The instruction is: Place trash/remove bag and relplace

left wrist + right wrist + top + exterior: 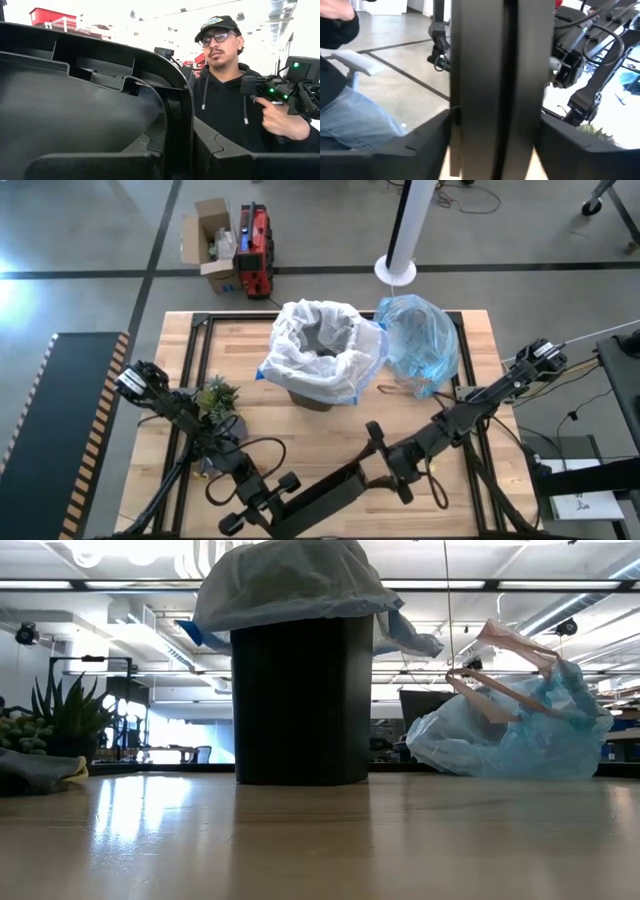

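Blue bag (418, 343) slumps on the counter (490, 360) beside the upright bin (318, 360), contents obscured; left gripper shut, right gripper partly open.

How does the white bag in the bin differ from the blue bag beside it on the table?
The white bag lines the black bin, mouth open and folded over the rim; the blue bag lies loose on the table, beside the bin. The white bag is held upright by the bin; the blue bag slumps in a bunched heap with its handles sticking up. The white one looks paler and cloudier. Both are thin, crinkly, translucent plastic.
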